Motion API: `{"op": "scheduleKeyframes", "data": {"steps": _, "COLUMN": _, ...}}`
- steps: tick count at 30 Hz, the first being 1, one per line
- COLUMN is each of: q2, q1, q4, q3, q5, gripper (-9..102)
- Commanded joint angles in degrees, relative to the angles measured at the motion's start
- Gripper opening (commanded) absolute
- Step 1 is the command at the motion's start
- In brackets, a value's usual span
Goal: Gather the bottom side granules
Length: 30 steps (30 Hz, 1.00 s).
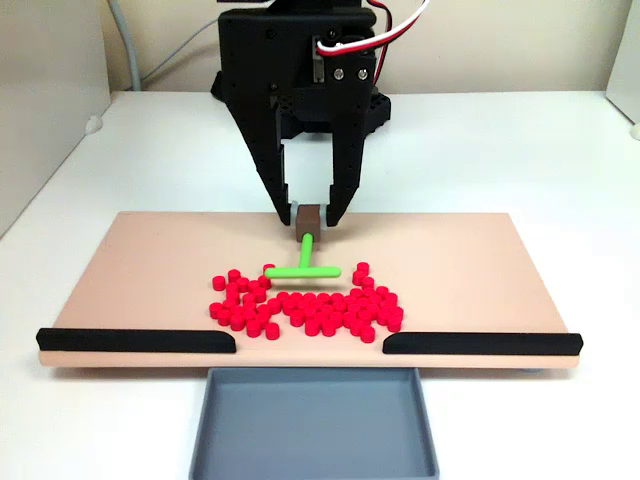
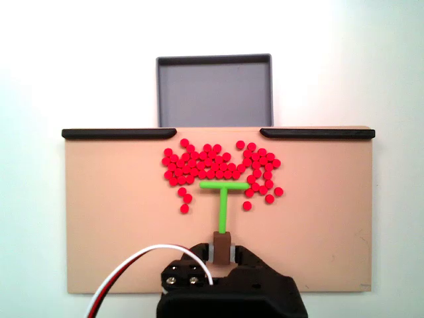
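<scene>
Gripper (image 1: 309,214) is clamped on the brown block handle (image 1: 308,215) of the green T-shaped tool (image 1: 303,262), jaws narrow, one finger on each side of the block. In the other fixed view the same grip sits at lower centre of frame (image 2: 222,250), handle (image 2: 222,242) pinched between the fingertips, black arm body under it along the bottom edge.

The tool stem runs from the handle to the crossbar; the crossbar is held just above the tan board (image 1: 150,270), at centre of frame. From above, the tool (image 2: 223,199) has its crossbar right against the near edge of the pile.

Granules (image 1: 310,305): red pellets in a loose band on the board, centre of frame, between the crossbar and the two black rails. From above, the band (image 2: 218,165) spans the middle of the board just below the rails, denser on its left half. A few strays sit apart, beside the stem: three left of it, one right.

Black rails: left one (image 1: 135,341) and right one (image 1: 482,343) along the board's lower edge in that view, with a gap between them at centre. Grey tray (image 1: 315,425) sits just off the board at that gap, bottom centre; top centre in the other view (image 2: 214,89). No pellets visible in it.

White table (image 1: 560,160) under everything. Red and white wires (image 2: 132,265) run off the arm at lower left.
</scene>
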Motion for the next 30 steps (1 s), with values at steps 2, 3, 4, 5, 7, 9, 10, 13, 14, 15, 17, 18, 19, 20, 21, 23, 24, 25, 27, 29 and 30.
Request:
{"op": "scheduleKeyframes", "data": {"steps": 2, "q2": 4.8, "q1": -1.0, "q4": 4.7, "q3": -2.1, "q5": 0.6, "gripper": 0}}
{"op": "scheduleKeyframes", "data": {"steps": 3, "q2": 5.5, "q1": -1.1, "q4": 6.1, "q3": -2.8, "q5": 1.0, "gripper": 0}}
{"op": "scheduleKeyframes", "data": {"steps": 4, "q2": 6.2, "q1": -1.5, "q4": 7.5, "q3": -3.5, "q5": 1.3, "gripper": 0}}
{"op": "scheduleKeyframes", "data": {"steps": 5, "q2": 6.9, "q1": -1.8, "q4": 9.0, "q3": -4.3, "q5": 1.6, "gripper": 0}}
{"op": "scheduleKeyframes", "data": {"steps": 7, "q2": 8.7, "q1": -2.0, "q4": 11.6, "q3": -4.8, "q5": 1.8, "gripper": 0}}
{"op": "scheduleKeyframes", "data": {"steps": 9, "q2": 10.6, "q1": -2.1, "q4": 14.2, "q3": -4.8, "q5": 1.1, "gripper": 0}}
{"op": "scheduleKeyframes", "data": {"steps": 10, "q2": 11.8, "q1": -2.0, "q4": 15.6, "q3": -4.8, "q5": 0.6, "gripper": 0}}
{"op": "scheduleKeyframes", "data": {"steps": 13, "q2": 15.2, "q1": -1.6, "q4": 17.5, "q3": -3.8, "q5": -0.4, "gripper": 0}}
{"op": "scheduleKeyframes", "data": {"steps": 14, "q2": 15.8, "q1": -1.5, "q4": 18.3, "q3": -3.7, "q5": -0.7, "gripper": 0}}
{"op": "scheduleKeyframes", "data": {"steps": 15, "q2": 16.3, "q1": -1.5, "q4": 18.4, "q3": -3.7, "q5": -0.4, "gripper": 0}}
{"op": "scheduleKeyframes", "data": {"steps": 17, "q2": 16.4, "q1": -1.8, "q4": 18.4, "q3": -3.7, "q5": 0.1, "gripper": 0}}
{"op": "scheduleKeyframes", "data": {"steps": 18, "q2": 16.2, "q1": -1.9, "q4": 18.4, "q3": -3.7, "q5": 0.3, "gripper": 0}}
{"op": "scheduleKeyframes", "data": {"steps": 19, "q2": 15.8, "q1": -2.0, "q4": 18.4, "q3": -3.7, "q5": 0.3, "gripper": 0}}
{"op": "scheduleKeyframes", "data": {"steps": 20, "q2": 15.4, "q1": -2.1, "q4": 18.4, "q3": -3.7, "q5": 0.3, "gripper": 0}}
{"op": "scheduleKeyframes", "data": {"steps": 21, "q2": 15.0, "q1": -2.1, "q4": 18.4, "q3": -3.7, "q5": 0.2, "gripper": 0}}
{"op": "scheduleKeyframes", "data": {"steps": 23, "q2": 14.3, "q1": -2.1, "q4": 18.4, "q3": -3.7, "q5": 0.0, "gripper": 0}}
{"op": "scheduleKeyframes", "data": {"steps": 24, "q2": 14.1, "q1": -2.2, "q4": 18.3, "q3": -3.7, "q5": 0.0, "gripper": 0}}
{"op": "scheduleKeyframes", "data": {"steps": 25, "q2": 13.8, "q1": -2.2, "q4": 18.3, "q3": -3.7, "q5": -0.2, "gripper": 0}}
{"op": "scheduleKeyframes", "data": {"steps": 27, "q2": 13.4, "q1": -2.0, "q4": 18.3, "q3": -3.7, "q5": -1.2, "gripper": 0}}
{"op": "scheduleKeyframes", "data": {"steps": 29, "q2": 13.5, "q1": -1.1, "q4": 18.3, "q3": -3.4, "q5": -2.5, "gripper": 0}}
{"op": "scheduleKeyframes", "data": {"steps": 30, "q2": 13.5, "q1": -0.7, "q4": 18.3, "q3": -3.4, "q5": -3.2, "gripper": 0}}
